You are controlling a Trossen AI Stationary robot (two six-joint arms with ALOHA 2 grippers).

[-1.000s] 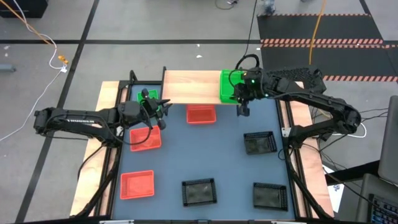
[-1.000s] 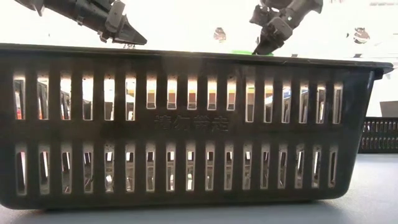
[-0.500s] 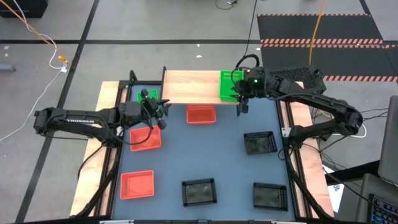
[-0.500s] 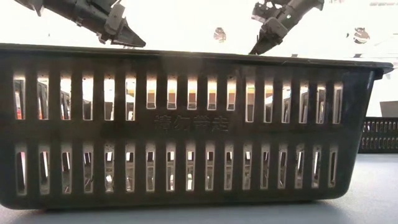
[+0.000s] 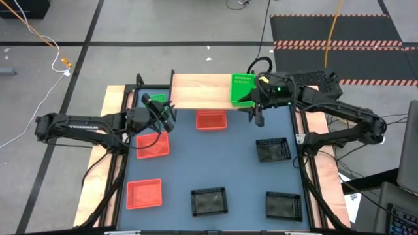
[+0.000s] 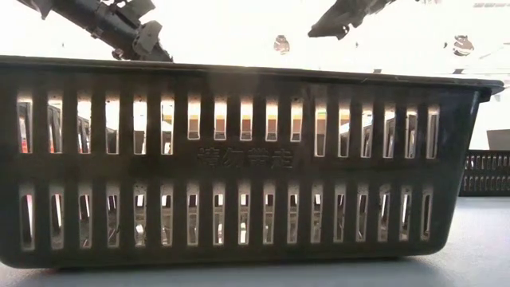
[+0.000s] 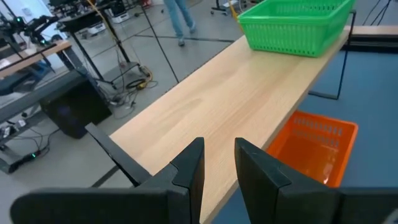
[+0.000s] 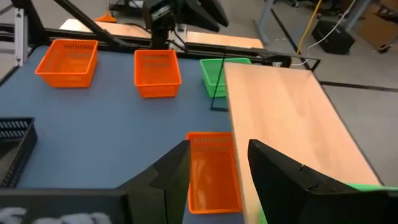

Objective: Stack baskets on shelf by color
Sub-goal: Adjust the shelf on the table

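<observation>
A robotics lab: a taped concrete floor [image 5: 163, 26], loose cables [image 5: 39, 39], monitors on stands [image 7: 25, 25], equipment benches [image 8: 186, 34] behind.

Matt wood shelf [image 5: 201, 90], plastic baskets [image 5: 241, 89]

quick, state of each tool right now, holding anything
Left tool: fingers slightly apart, nothing between them, over the shelf's edge.
Right tool: open, empty, beside the green basket on the shelf.

Top-down shot is evenly lit with soft shadows, but the low cam is totally blown out white behind a backlit black basket [image 6: 239, 159].
</observation>
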